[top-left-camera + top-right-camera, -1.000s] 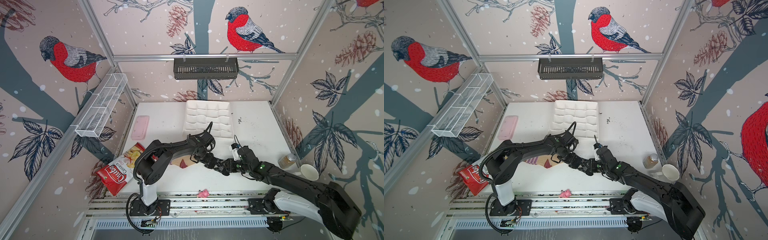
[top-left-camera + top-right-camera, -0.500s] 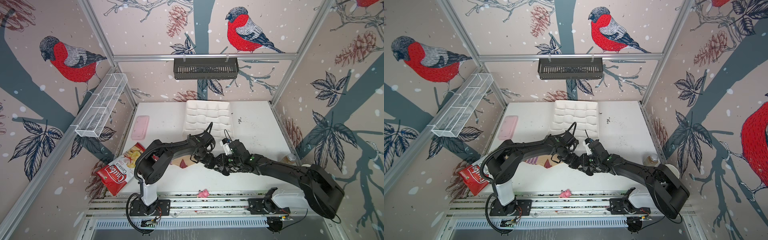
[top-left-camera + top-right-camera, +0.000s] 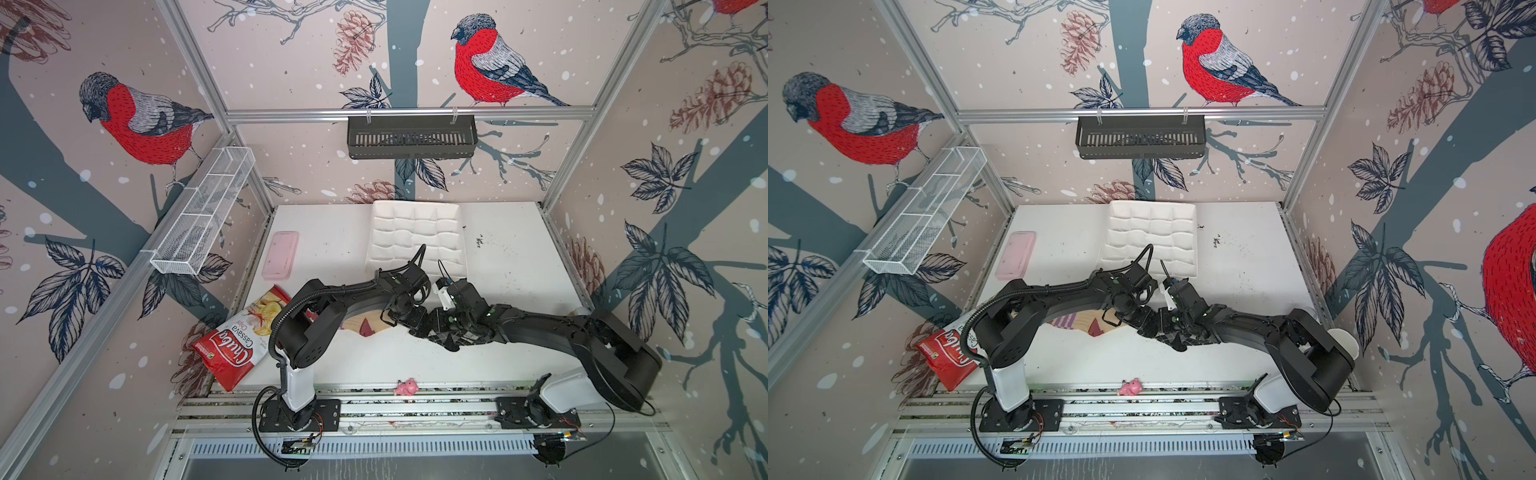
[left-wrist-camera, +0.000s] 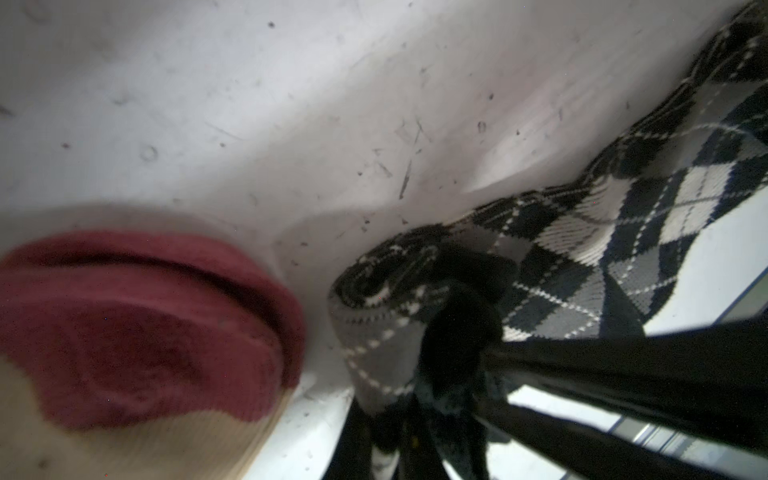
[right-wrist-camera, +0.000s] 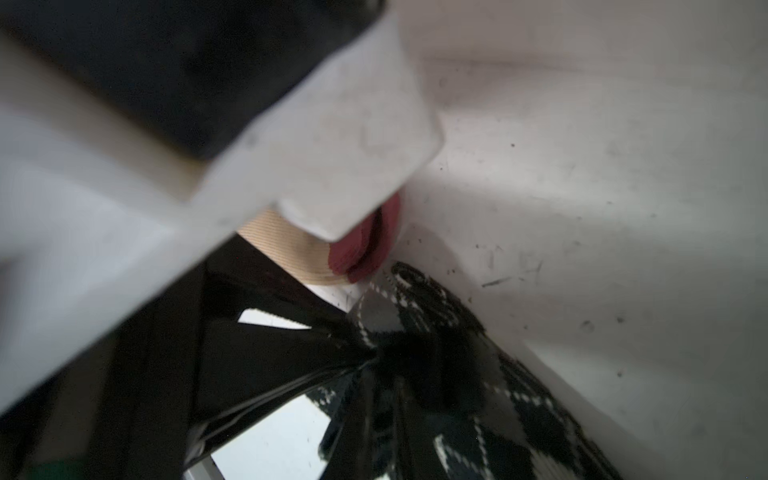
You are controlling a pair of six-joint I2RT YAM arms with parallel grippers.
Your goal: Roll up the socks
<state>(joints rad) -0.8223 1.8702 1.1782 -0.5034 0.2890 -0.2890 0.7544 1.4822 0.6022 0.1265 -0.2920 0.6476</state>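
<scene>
My left claw (image 4: pixel 461 320) is pinched shut on the curled end of the argyle sock (image 4: pixel 602 232), biting into the bunched knit where the fabric turns over on itself. My right claw (image 5: pixel 390 361) has its tips down at that same knot of fabric. They are dark and blurred there, so I cannot tell whether it has closed on anything.

From the pinch, the rest of the argyle sock runs out flat on the table (image 3: pixel 511 266). Both socks lie on the side of the white tray (image 3: pixel 415 232) that faces the arm bases. The tan sock (image 3: pixel 365 322) lies flat near that edge of the tray. The argyle one starts just past its maroon toe, with a strip of bare table between them, so they are not touching.

I judge this to be light, limp knit with no stiffness of its own, so any curl I make will likely spring open the moment I let go. It looks neither slippery nor fragile, though I expect it to drag on the table and stretch if pulled. I would hold across the whole thickness of the curl, near its middle. Pinching one outer layer would probably just peel it away.
</scene>
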